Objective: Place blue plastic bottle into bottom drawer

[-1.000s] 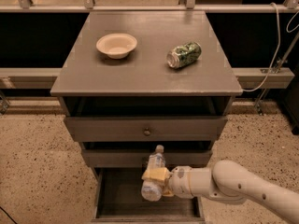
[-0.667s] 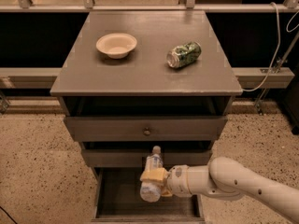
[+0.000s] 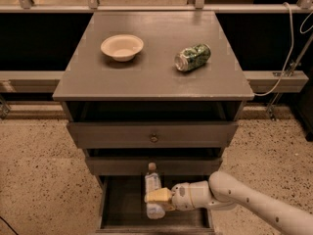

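Grey cabinet (image 3: pixel 146 82) ahead: my gripper (image 3: pixel 159 196), pinching the blue plastic bottle (image 3: pixel 152 180), has sunk slightly lower and leftward. The bottom drawer (image 3: pixel 122 204) lies open just beneath it, so release seems near.

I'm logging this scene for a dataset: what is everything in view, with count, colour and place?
bowl: one, cream, cabinet top, left
can: one, green, lying on cabinet top, right
cabinet: one, grey, centre
bottom drawer: one, grey, pulled open
blue plastic bottle: one, pale bluish, held over the bottom drawer
gripper: one, yellowish, shut on the bottle, over the bottom drawer
arm: one, white, from lower right
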`<state>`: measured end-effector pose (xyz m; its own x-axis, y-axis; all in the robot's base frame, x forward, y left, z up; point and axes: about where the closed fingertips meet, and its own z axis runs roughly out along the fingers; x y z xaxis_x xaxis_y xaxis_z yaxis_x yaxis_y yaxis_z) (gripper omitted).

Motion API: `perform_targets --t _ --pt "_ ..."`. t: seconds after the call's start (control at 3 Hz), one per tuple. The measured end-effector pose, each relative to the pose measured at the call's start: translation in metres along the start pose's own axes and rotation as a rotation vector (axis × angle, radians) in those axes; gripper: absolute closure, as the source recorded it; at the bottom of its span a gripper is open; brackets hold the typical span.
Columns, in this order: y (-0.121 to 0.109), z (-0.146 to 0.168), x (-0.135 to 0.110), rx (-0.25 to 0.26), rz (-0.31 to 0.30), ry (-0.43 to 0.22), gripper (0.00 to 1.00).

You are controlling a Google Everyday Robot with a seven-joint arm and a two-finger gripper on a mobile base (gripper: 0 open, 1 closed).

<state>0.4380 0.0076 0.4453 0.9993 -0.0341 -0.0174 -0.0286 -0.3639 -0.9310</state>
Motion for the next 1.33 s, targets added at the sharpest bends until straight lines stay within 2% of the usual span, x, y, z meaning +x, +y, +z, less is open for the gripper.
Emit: perform_targets --t 0.33,0.67,1.0,1.33 --pt "0.0 0.0 0.0 0.0 0.0 0.0 1.0" --pt "0.022 0.008 -0.001 0.004 0.018 -0.01 1.0" --pt "0.068 0.012 -0.006 0.003 0.034 -0.018 1.0" --pt "0.101 0.014 -0.009 0.006 0.044 -0.019 1.0"
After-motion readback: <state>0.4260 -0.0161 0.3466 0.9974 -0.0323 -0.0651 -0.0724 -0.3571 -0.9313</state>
